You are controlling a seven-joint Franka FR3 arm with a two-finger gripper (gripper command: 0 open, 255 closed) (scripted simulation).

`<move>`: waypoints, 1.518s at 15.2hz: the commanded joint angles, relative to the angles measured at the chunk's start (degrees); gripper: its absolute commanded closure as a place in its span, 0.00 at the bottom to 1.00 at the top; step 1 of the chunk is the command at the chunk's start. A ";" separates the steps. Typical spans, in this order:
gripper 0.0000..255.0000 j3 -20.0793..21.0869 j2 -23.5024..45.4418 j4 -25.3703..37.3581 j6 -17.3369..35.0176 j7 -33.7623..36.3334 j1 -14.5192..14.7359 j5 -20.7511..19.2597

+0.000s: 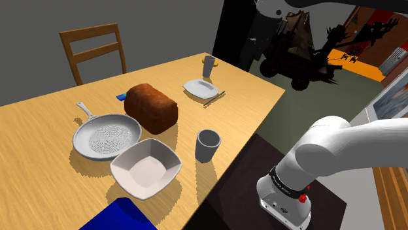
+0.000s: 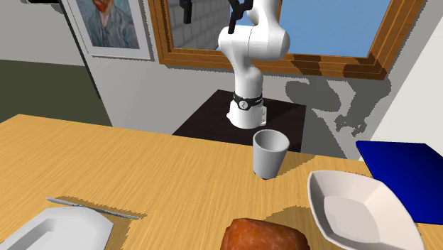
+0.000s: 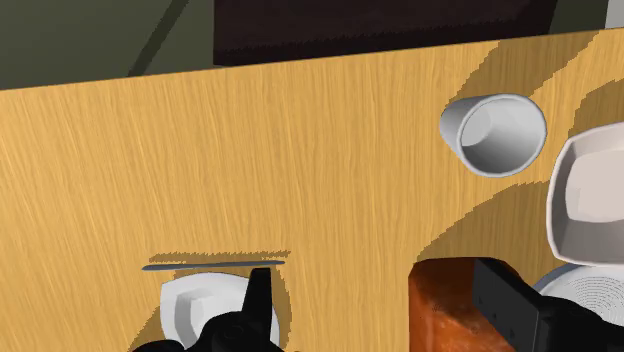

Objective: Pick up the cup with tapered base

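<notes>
A grey cup [image 1: 208, 145] that narrows toward its base stands upright near the table edge closest to the robot's stand. It also appears in the second exterior view as the cup [image 2: 270, 153], with the arm's base behind it. In the wrist view the same cup [image 3: 493, 133] is seen from above, its hollow mouth showing. My gripper [image 3: 385, 310] hangs high over the table, well away from the cup, open with its black fingers [image 3: 510, 300] wide apart and nothing between them.
On the wooden table [image 1: 39, 131] lie a brown loaf [image 1: 152, 106], a grey pan [image 1: 106, 137], a white square bowl [image 1: 145, 168], a small white plate [image 1: 200, 87] with a knife beside it, and a second cup [image 1: 208, 65] at the far end. A blue object [image 1: 118, 217] sits at the near edge, a chair [image 1: 95, 49] behind.
</notes>
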 commanded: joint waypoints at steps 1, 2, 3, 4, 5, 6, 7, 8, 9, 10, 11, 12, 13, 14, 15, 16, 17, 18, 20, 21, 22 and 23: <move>0.00 0.00 0.00 0.00 0.00 0.00 0.00 0.00; 0.00 0.70 -0.29 -1.62 1.04 0.96 0.34 0.54; 0.00 1.43 -0.51 -3.19 2.11 1.92 0.70 1.11; 0.00 2.16 -0.68 -4.71 3.19 2.88 1.08 1.69; 0.00 2.92 -0.77 -6.17 4.29 3.85 1.48 2.29; 0.00 3.69 -0.79 -7.59 5.42 4.82 1.90 2.91; 0.00 4.49 -0.74 -8.96 6.58 5.79 2.32 3.55; 0.00 5.29 -0.61 -10.27 7.77 6.78 2.78 4.19; 0.00 6.12 -0.40 -11.52 8.98 7.77 3.25 4.85; 0.00 6.96 -0.11 -12.72 10.24 8.77 3.73 5.52; 0.00 7.83 0.28 -13.87 11.52 9.78 4.22 6.21; 0.00 8.71 0.76 -14.95 12.85 10.79 4.73 6.90; 0.00 9.60 1.33 -15.97 14.21 11.81 5.25 7.60; 0.00 10.52 2.00 -16.92 15.62 12.84 5.76 8.30; 0.00 11.46 2.78 -17.81 17.07 13.88 6.28 9.00; 0.00 12.43 3.66 -18.63 18.56 14.92 6.78 9.70; 0.00 13.42 4.65 -19.38 20.09 15.97 7.27 10.39; 0.00 14.42 5.76 -20.06 21.67 17.03 7.76 11.07; 0.00 16.48 8.30 -21.19 24.95 19.19 8.68 12.34; 0.00 17.54 9.73 -21.64 26.66 20.29 9.09 12.93; 0.00 18.63 11.28 -22.00 28.39 21.42 9.46 13.47; 0.00 19.73 12.94 -22.29 30.16 22.56 9.78 13.95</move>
